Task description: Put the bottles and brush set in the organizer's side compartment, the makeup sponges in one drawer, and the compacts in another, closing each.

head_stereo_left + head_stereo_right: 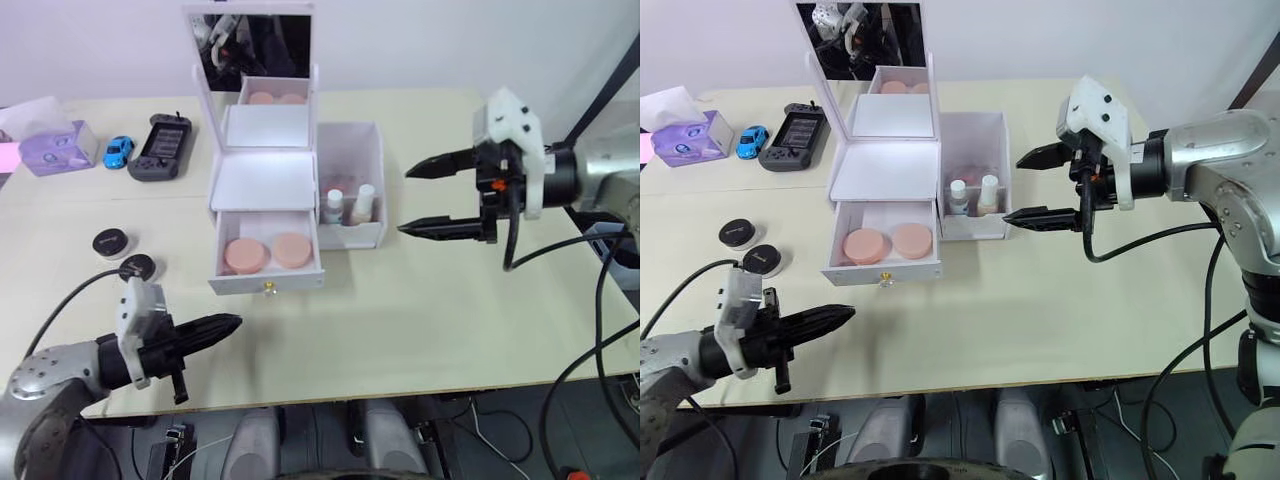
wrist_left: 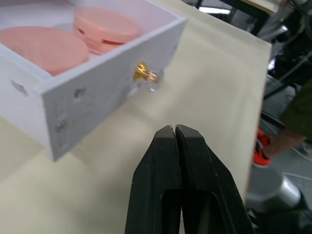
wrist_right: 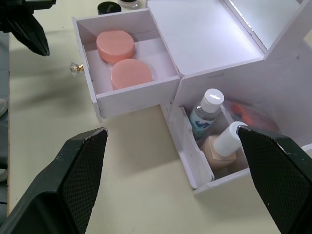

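The white organizer [image 1: 262, 182] stands mid-table with its mirror lid upright. One drawer [image 1: 266, 277] is pulled out, and two pink makeup sponges [image 1: 246, 255] [image 1: 292, 249] lie flat in it. Both white-capped bottles [image 3: 204, 114] [image 3: 219, 148] stand in the side compartment [image 1: 372, 140], with the brush set [image 3: 246, 113] partly hidden behind them. Two black compacts [image 1: 112, 241] [image 1: 137, 267] lie on the table left of the drawer. My left gripper [image 1: 235, 322] is shut and empty, just in front of the drawer's gold knob [image 2: 144, 74]. My right gripper [image 1: 405, 201] hangs open and empty, right of the side compartment.
A black game console [image 1: 160, 147], a blue toy car [image 1: 118, 151] and a purple tissue pack [image 1: 58, 145] lie at the back left. The table's front edge [image 1: 400, 385] runs close below my left gripper.
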`<state>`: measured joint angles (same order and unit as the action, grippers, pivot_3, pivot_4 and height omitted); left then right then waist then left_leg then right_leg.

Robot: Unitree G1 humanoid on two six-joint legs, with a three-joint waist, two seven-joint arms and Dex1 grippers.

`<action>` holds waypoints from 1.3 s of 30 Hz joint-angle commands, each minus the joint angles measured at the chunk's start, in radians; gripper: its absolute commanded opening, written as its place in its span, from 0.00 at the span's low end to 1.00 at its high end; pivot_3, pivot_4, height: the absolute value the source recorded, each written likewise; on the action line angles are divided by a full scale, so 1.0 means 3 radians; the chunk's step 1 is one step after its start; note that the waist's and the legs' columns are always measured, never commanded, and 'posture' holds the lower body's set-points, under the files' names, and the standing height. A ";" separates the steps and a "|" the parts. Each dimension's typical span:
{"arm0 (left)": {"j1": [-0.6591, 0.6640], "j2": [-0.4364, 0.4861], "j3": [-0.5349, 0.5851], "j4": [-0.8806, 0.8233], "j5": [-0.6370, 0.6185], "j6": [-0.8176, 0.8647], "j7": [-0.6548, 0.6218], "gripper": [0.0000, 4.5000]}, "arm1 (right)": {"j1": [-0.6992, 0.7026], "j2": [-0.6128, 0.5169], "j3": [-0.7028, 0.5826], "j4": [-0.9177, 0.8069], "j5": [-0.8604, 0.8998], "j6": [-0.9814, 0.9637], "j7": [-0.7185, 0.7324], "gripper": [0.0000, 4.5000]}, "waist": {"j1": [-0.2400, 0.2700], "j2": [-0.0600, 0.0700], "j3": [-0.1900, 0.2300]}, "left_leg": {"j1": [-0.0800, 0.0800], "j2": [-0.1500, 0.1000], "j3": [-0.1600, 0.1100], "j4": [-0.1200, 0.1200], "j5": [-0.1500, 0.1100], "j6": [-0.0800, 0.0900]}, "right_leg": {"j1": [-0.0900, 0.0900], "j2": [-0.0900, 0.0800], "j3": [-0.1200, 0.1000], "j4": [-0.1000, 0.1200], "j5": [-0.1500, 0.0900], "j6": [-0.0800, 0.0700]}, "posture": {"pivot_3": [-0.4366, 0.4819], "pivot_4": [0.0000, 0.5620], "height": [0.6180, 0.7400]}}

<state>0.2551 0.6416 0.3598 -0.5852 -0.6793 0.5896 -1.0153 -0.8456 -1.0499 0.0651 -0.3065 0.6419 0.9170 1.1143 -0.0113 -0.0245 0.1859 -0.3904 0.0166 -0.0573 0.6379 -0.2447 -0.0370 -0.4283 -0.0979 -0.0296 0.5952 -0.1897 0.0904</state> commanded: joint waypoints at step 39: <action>-0.1601 -0.0355 -0.0770 0.1202 0.0761 -0.0583 0.1032 0.02 | -0.0014 -0.0080 -0.0400 -0.0373 0.0260 0.0412 -0.0325 1.00 | 0.0007 0.0000 0.0000 | 0.0000 0.0000 -0.0002 -0.0006 0.0000 0.0000 | 0.0000 0.0001 -0.0001 -0.0001 0.0001 -0.0001 | 0.48 0.27 1.00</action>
<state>-0.2010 0.5372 0.1295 -0.2149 -0.4558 0.4448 -0.7054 -0.8286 -1.0704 -0.0161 -0.3927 0.7064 1.0404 1.0252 -0.0094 -0.0243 0.1859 -0.3905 0.0165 -0.0577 0.6361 -0.2446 -0.0369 -0.4283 -0.0976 -0.0300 0.5949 -0.1893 0.0902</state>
